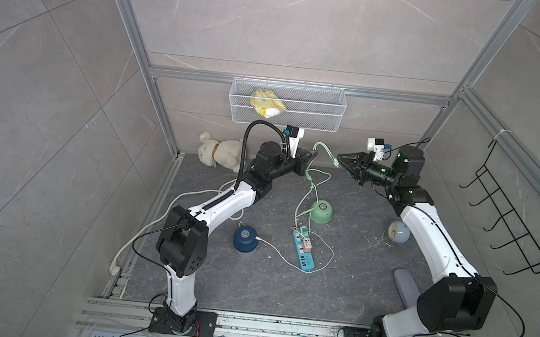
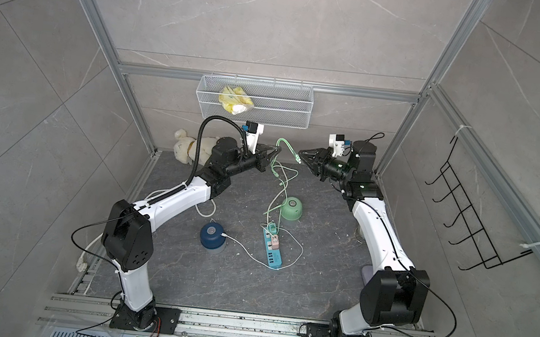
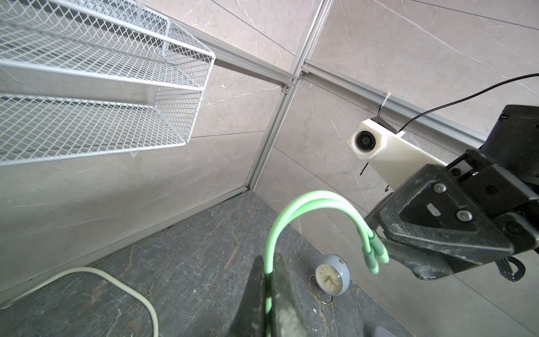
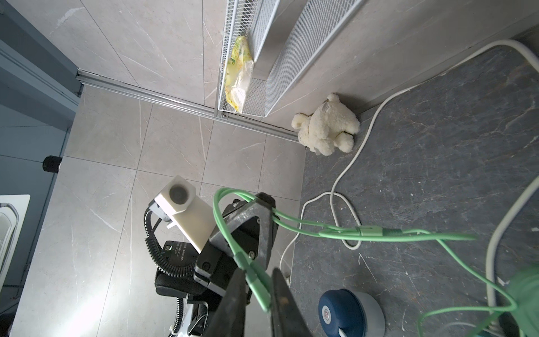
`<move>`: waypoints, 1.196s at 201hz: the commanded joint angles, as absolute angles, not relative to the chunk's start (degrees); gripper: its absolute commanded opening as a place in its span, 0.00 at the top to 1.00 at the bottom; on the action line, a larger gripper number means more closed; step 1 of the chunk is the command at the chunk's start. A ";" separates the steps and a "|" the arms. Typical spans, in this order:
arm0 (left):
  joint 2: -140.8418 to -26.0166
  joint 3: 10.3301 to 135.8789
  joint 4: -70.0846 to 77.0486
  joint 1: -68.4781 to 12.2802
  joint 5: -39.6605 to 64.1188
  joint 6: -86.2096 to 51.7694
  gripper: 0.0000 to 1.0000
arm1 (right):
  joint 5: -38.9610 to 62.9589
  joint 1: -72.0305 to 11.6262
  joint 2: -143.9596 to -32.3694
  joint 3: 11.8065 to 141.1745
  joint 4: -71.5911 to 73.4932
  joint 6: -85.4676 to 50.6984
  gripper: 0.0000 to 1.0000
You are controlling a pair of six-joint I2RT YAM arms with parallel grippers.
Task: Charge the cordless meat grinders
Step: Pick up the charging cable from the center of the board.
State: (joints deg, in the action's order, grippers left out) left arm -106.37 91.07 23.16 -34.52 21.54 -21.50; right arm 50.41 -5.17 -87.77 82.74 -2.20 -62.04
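Aloft near the back wall, we see both arms at one green charging cable (image 3: 315, 197), raised clear of the counter (image 1: 249, 287) so that its loose end can be handled in the air. The left pincer (image 1: 313, 153) is clenched on the cable a little back from the tip. That grip holds up the slack and leaves a short arch of cord free. The right pincer (image 1: 340, 159) faces it, jaws close on either side of the twin plug ends (image 3: 377, 251). From the right wrist view we judge the plugs merely framed rather than pinched. Below, the mint green grinder (image 1: 321, 211) stands upright on the counter, just beside the trailing cable and near the blue power strip (image 1: 304, 255), with no plug in it that we can make out. The navy blue grinder (image 1: 245, 238) stands on the strip's other side, a white cable (image 1: 270, 245) meeting its flank, apparently already on charge. We read the two-arm pose as preparation: one pincer steadies the cord, and the other is to aim a plug for the mint unit.
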 commanded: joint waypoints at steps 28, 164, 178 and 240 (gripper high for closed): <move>-106.80 94.00 25.31 -34.80 21.45 -21.73 1.00 | 44.84 -3.45 -81.66 79.12 -13.18 -52.65 0.66; -106.54 93.68 27.20 -35.28 21.17 -28.12 1.00 | 53.24 -5.54 -85.24 77.10 2.19 -56.51 0.71; -106.46 93.44 27.25 -35.35 21.18 -28.17 1.00 | 53.59 -5.62 -85.73 77.40 4.04 -57.68 0.70; -106.19 92.50 27.86 -35.76 21.62 -28.55 1.00 | 53.59 -5.72 -86.70 77.54 10.43 -62.97 0.66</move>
